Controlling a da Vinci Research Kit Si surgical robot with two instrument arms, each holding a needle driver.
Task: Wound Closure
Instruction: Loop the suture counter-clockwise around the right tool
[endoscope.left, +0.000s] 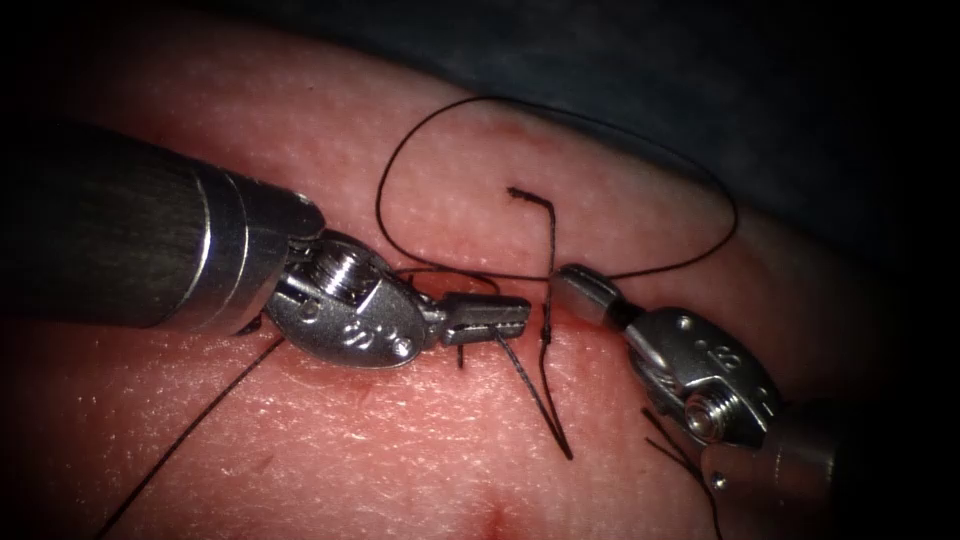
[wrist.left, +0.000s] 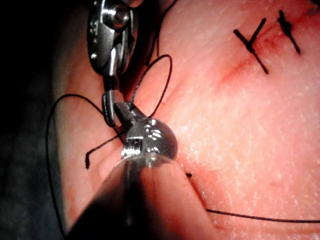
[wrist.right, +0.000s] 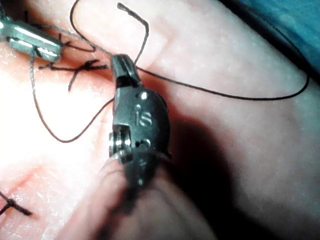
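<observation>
Clearly we've got both tools, left (endoscope.left: 487, 318) & right (endoscope.left: 583, 290), clamped on thread (endoscope.left: 640, 270) at the cut (endoscope.left: 585, 325); it's thin, limp, slippery, so grip near the knot.

Pink tissue (endoscope.left: 420, 440) bears a reddened cut (endoscope.left: 575, 318) running across between the tool tips. Dark thread (endoscope.left: 560, 110) loops wide above the cut, its frayed free end (endoscope.left: 515, 191) lying inside the loop.

Two claws (endoscope.left: 500, 318) (endoscope.left: 578, 288), one thread (endoscope.left: 640, 271), one tissue (endoscope.left: 350, 450)
</observation>
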